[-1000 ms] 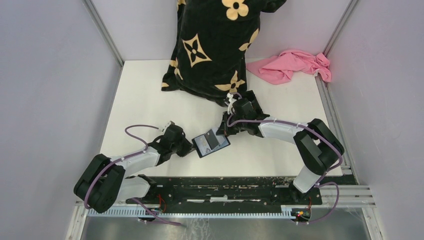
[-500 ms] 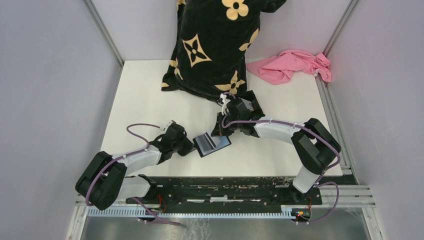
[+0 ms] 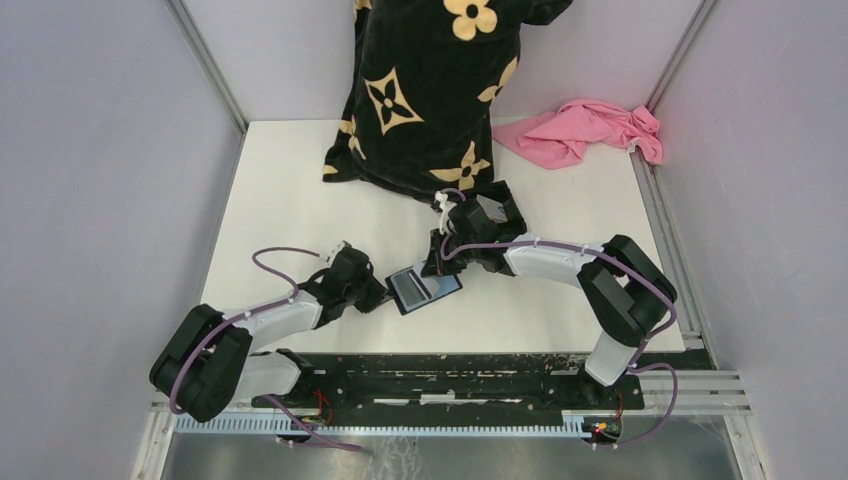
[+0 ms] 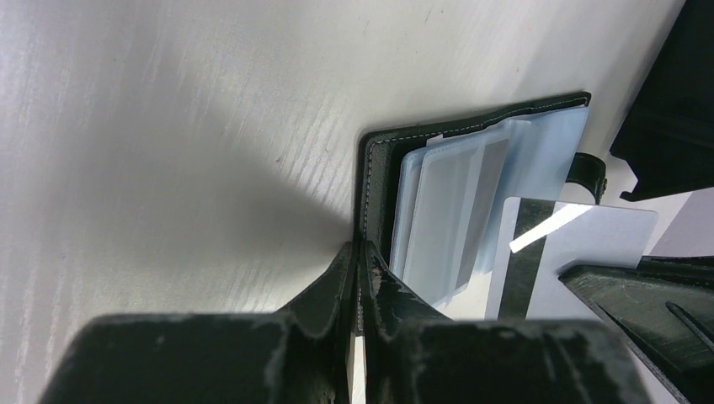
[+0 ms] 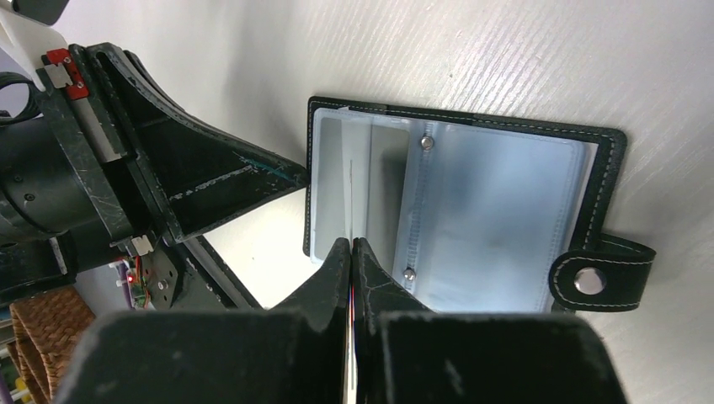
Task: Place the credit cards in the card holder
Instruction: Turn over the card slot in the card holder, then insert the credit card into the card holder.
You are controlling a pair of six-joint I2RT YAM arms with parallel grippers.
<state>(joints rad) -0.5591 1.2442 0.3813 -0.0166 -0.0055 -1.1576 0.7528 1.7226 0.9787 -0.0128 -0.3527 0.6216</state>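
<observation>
The black card holder (image 3: 425,288) lies open on the white table, its clear pockets up. My left gripper (image 3: 387,295) is shut on its left cover edge, which shows in the left wrist view (image 4: 368,177). My right gripper (image 3: 437,266) is shut on a whitish credit card with a black stripe (image 4: 581,240). In the right wrist view this card is edge-on (image 5: 349,181), just above the holder's left pocket (image 5: 333,194). A greyish card (image 4: 455,202) sits in a clear pocket. The holder's snap strap (image 5: 594,278) sticks out at its right side. No blue card is in view.
A black cloth with cream flower marks (image 3: 430,90) lies at the back centre. A pink cloth (image 3: 585,130) lies at the back right. A flat black thing (image 3: 505,197) lies partly under the right wrist. Grey walls stand on both sides.
My right gripper has moved left and closer to the open holder with the card in it. The holder has hardly moved. My left gripper keeps its hold.
</observation>
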